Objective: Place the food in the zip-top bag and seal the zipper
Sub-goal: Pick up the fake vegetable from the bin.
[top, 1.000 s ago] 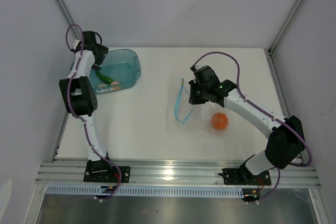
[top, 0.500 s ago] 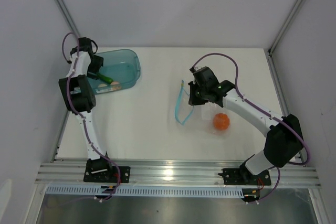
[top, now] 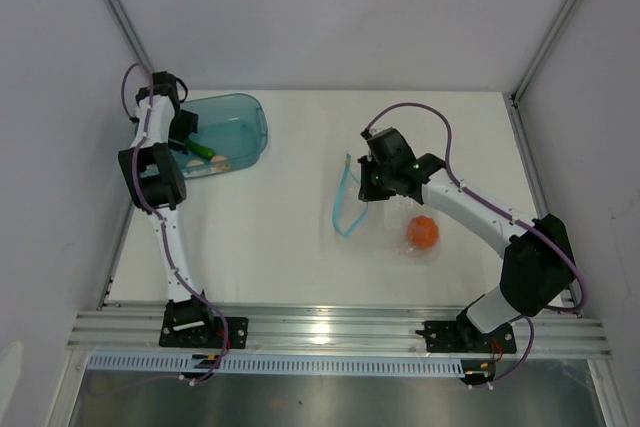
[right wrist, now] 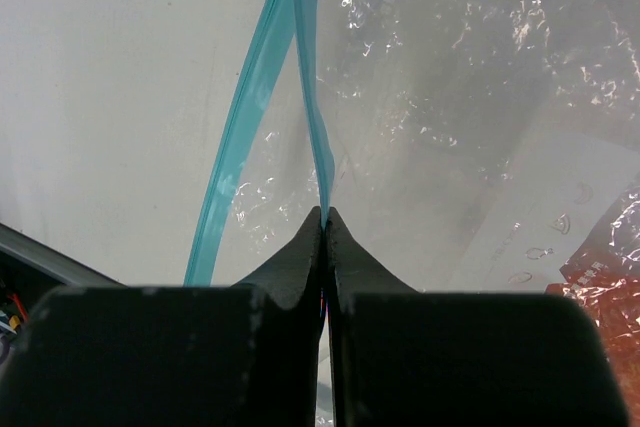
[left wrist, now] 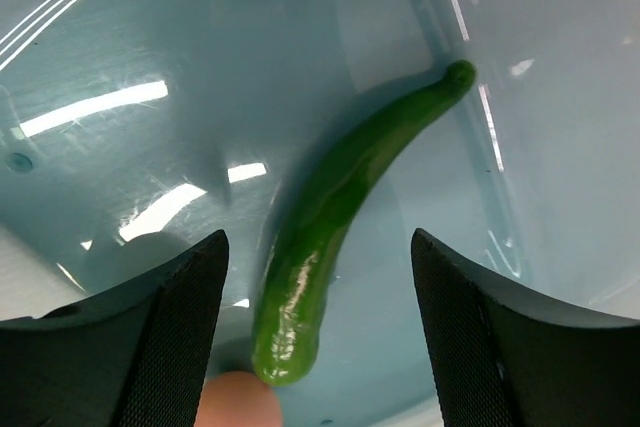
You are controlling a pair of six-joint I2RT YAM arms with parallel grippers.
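Observation:
The clear zip-top bag (top: 395, 222) lies at the table's centre right with its light-blue zipper (top: 342, 199) bowed open to the left. The orange fruit (top: 421, 232) sits inside it. My right gripper (top: 375, 187) is shut on one lip of the zipper (right wrist: 312, 107); the other lip (right wrist: 235, 137) hangs apart. My left gripper (left wrist: 318, 347) is open, low inside the teal tub (top: 235, 127), straddling the slim green vegetable (left wrist: 340, 207). A pinkish-tan egg-like lump (left wrist: 237, 402) touches the vegetable's near end; it also shows in the top view (top: 218, 161).
The tub stands at the far left near the left wall (top: 50, 147). An aluminium rail (top: 330, 327) runs along the table's near edge. A frame post (top: 555, 27) stands at the back right.
My left gripper has shifted toward the table's near edge and lowered into the tub over the green vegetable. The right gripper and the bag have barely moved.

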